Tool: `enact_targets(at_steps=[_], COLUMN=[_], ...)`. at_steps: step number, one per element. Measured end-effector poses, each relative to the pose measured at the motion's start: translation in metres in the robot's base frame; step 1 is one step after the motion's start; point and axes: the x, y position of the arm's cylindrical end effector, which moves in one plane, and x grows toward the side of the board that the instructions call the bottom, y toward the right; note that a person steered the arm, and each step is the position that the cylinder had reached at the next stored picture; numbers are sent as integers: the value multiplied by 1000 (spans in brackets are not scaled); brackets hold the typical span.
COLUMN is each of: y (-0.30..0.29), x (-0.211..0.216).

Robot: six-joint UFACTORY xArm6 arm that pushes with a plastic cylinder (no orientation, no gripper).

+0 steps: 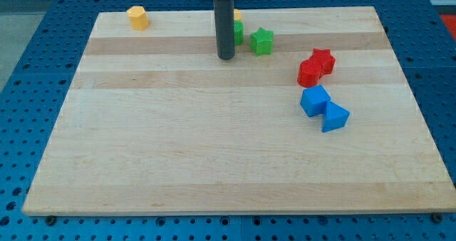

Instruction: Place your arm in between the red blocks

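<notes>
Two red blocks touch each other at the view's right: a red star [323,59] and, just below and left of it, a rounded red block [309,73]. My tip [226,56] is the lower end of the dark rod at the view's top centre. It rests on the wooden board [214,148], well to the left of the red blocks. A green block [238,32] is partly hidden behind the rod, and a green star [261,41] sits just right of the tip.
A blue cube [315,100] and a blue triangular block [335,117] touch each other below the red blocks. A yellow hexagonal block [137,17] sits at the top left. Another yellow block [237,16] peeks out behind the rod.
</notes>
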Motion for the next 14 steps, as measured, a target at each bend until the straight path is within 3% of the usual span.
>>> enact_targets(at_steps=[3,7,11,12,14], y=[79,87,222,222,208], x=[-4,-55,8,30,33])
